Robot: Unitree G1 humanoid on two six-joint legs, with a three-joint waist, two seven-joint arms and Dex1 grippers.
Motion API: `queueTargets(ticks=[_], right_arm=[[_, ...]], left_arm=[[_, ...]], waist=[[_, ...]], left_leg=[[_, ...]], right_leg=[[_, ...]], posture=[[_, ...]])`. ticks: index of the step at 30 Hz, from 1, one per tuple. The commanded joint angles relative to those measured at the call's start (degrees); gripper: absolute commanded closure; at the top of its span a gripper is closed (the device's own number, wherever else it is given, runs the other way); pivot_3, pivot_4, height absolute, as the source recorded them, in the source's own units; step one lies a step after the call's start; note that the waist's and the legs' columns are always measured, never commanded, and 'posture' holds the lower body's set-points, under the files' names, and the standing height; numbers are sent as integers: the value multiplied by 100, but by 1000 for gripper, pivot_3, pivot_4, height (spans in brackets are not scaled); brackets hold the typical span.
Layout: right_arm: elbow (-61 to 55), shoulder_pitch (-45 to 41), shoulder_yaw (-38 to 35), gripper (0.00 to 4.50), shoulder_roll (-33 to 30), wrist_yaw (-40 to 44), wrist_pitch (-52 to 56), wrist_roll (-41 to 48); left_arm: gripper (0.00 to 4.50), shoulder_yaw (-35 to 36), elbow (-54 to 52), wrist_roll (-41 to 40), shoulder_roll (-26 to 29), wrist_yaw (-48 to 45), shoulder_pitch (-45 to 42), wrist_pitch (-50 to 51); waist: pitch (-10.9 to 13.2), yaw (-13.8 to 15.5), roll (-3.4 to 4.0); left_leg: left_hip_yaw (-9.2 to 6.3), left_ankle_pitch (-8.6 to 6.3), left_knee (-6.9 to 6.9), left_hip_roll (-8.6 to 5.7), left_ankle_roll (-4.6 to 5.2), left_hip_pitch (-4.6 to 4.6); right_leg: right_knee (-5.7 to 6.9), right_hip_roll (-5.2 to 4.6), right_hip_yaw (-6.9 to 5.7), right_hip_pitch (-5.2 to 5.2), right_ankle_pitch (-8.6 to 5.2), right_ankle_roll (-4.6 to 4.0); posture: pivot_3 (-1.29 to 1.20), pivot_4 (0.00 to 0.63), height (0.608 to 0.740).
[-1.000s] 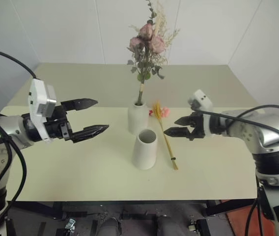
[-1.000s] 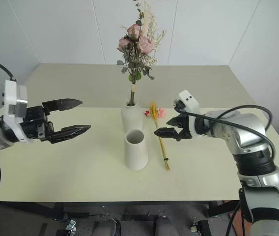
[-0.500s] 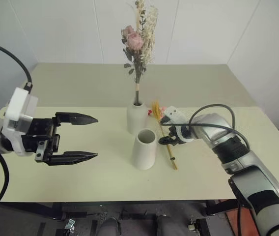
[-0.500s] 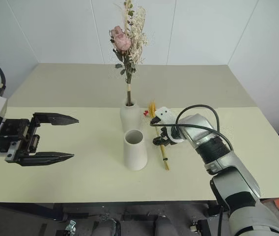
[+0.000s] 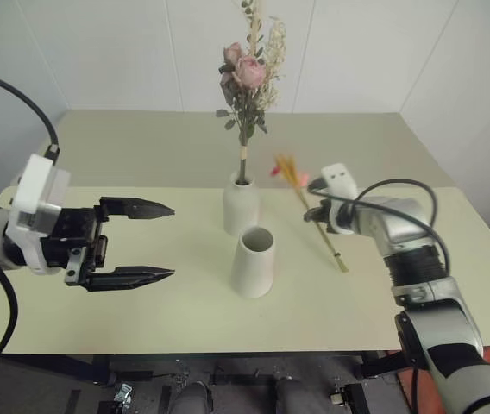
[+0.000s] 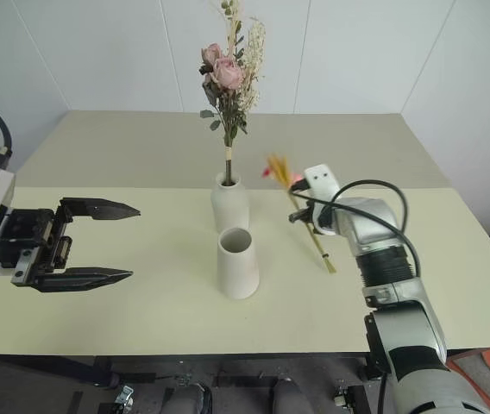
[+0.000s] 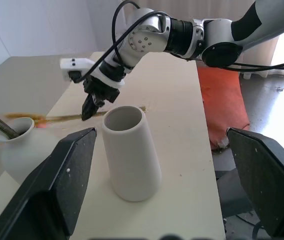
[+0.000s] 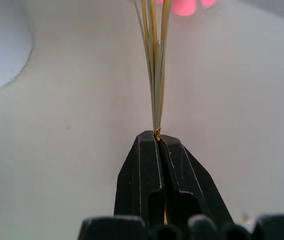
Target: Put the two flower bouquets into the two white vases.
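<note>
1. On the pale desk (image 5: 141, 319) in front of me stand both white vases: the bottle-shaped vase (image 5: 241, 207) farther back, the cone vase (image 5: 254, 261) just in front of it and nearer to me.
2. From the narrow neck of the bottle-shaped vase the pink rose bouquet (image 5: 248, 82) rises upright, its stems inside the neck.
3. At my right side, my right fingers (image 5: 316, 214) are pressed together, pinching the wheat-stalk bouquet (image 5: 307, 200) partway along its stalks.
4. That bouquet hangs tilted over the desk, to the right of both vases, its pink-red bloom end up and toward the bottle-shaped vase, its cut end pointing down toward the desk; whether that end touches the surface I cannot tell.
5. My left fingers (image 5: 141, 242) are spread wide, holding nothing, hovering to the left of the vases and well apart from them.
6. The cone vase's wide mouth stands open, with nothing in it.
</note>
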Motion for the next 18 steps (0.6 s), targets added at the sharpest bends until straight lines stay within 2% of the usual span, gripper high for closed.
queueTargets(ticks=[1, 2, 5, 7, 14, 18], right_arm=[[-1229, 190, -1229, 4435, 77, -407, -191, 371], [-1428, 270, -1402, 4435, 140, -462, -286, 440], [-2418, 411, -2575, 4435, 672, -235, -758, 1594], [-2809, 378, -2893, 4435, 910, -47, -816, 2275], [-3545, 272, -2279, 4435, 1608, 200, -786, 3826], [-3625, 406, -1750, 4435, 1854, 138, -938, 3986]], left_arm=[[0, -48, 14, -95, 66, 24, -97, -4], [0, -67, 34, -109, 61, 20, -106, 1], [0, -286, 202, -40, 14, -25, -184, -24], [0, -415, 319, 14, 0, -71, -238, -58], [0, -750, 768, 192, 24, -287, -484, -163], [0, -831, 876, 267, 23, -367, -569, -197]], waist=[[0, -1, 0], [0, -3, 0], [0, -42, 0], [5, -62, 9], [7, -145, 12], [8, -151, 14]], left_leg=[[-1, 0, -2, 1, 0, 1], [-1, 0, -2, 1, 0, 2], [0, 0, -4, 5, 0, 9], [2, 0, -6, 8, 0, 12], [2, 0, -6, 10, 0, 13], [1, 0, -6, 11, 0, 12]], right_leg=[[0, 0, 0, 0, 0, 0], [1, 1, 0, 0, 0, 0], [1, 5, 1, 4, 0, 0], [4, 7, 4, 4, 0, 0], [5, 8, 4, 4, 0, -1], [4, 9, 4, 3, 0, -1]], posture=[[0, 150, 740], [0, 150, 740], [0, 150, 740], [0, 150, 740], [0, 150, 740], [0, 150, 740]])
